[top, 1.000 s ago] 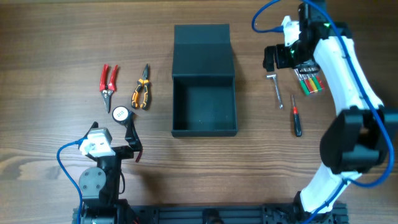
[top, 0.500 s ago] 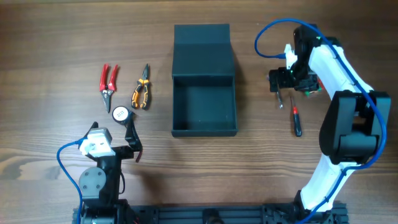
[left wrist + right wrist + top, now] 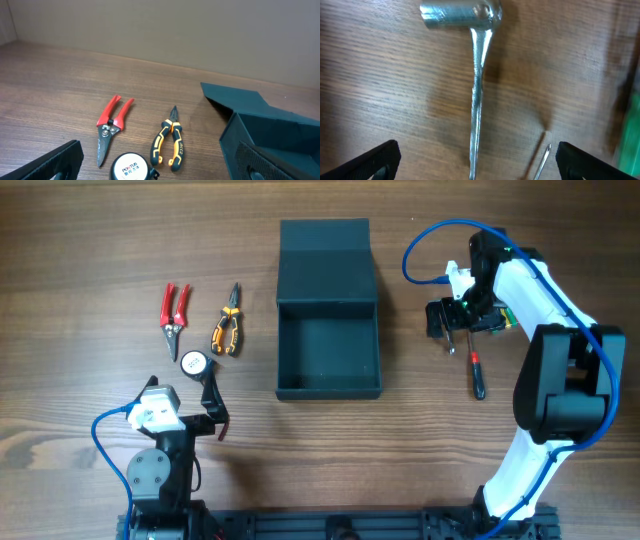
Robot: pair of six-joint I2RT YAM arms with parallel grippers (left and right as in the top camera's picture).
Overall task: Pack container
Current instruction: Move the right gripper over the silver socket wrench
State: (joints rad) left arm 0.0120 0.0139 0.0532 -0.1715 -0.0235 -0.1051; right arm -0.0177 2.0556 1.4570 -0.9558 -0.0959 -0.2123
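The container is a dark teal-black box, open, its flap lid lying back toward the far side; its corner shows in the left wrist view. My right gripper is open, low over a silver L-shaped socket wrench, whose shaft runs between the fingers. A screwdriver tip lies beside it. My left gripper is open and empty near the table's front left, with a round tape measure just ahead of it.
Red-handled snips and orange-black pliers lie left of the box. A red-black screwdriver lies right of the box. A set of coloured bits is partly hidden by the right arm.
My right arm has swung from the far right down and in over the silver wrench and now partly covers it in the overhead view. The left arm has not moved.
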